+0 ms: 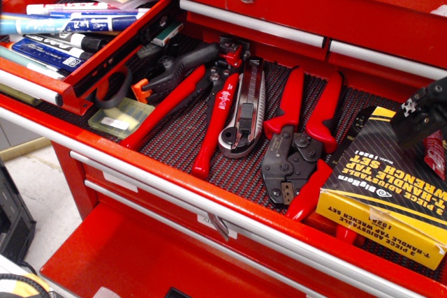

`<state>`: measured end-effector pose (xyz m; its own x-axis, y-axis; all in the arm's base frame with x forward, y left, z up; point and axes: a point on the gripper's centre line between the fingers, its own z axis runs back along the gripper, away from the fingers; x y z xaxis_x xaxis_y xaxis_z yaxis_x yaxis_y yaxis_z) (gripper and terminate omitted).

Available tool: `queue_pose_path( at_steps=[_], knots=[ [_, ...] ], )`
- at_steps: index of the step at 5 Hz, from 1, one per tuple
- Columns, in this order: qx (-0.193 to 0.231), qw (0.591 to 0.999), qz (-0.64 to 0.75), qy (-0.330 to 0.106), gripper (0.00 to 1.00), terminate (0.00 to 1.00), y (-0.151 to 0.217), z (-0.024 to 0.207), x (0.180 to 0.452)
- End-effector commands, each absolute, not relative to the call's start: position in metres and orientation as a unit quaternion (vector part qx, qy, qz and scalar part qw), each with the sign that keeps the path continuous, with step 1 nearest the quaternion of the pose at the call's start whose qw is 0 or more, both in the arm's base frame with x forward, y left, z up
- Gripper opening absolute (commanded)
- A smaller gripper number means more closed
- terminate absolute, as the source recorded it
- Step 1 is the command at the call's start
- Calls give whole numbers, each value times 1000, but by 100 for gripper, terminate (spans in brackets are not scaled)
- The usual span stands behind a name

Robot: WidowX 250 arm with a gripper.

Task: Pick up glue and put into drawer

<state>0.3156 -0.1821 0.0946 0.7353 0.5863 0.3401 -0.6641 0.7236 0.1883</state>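
My gripper (423, 118) is a black shape at the right edge of the frame, low over the yellow tap-wrench box (377, 193) in the open red tool drawer (209, 197). It covers the spot where the glue lies. Only a small red piece of the glue bottle (439, 155) shows just below the gripper; its white nozzle is hidden. Most of the gripper is cut off by the frame edge, so I cannot tell whether the fingers are open or shut, or whether they touch the bottle.
The drawer holds red-handled crimpers (297, 151), a utility knife (244, 113) and red pliers (209, 109). A smaller upper drawer (112, 57) at the left holds marker pens (70, 22). A lower red drawer (133, 263) stands open below.
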Motion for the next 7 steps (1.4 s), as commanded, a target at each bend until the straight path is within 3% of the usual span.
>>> queue_pose_path(
  at_steps=[1,2,5,7],
  knots=[
    [94,919,346,-164,100,0,-176,111,334],
    [78,920,348,-159,0,0,-174,108,334],
    [62,912,382,-140,0,0,-167,110,332],
    [134,877,446,-121,0,0,-69,160,301]
  ],
)
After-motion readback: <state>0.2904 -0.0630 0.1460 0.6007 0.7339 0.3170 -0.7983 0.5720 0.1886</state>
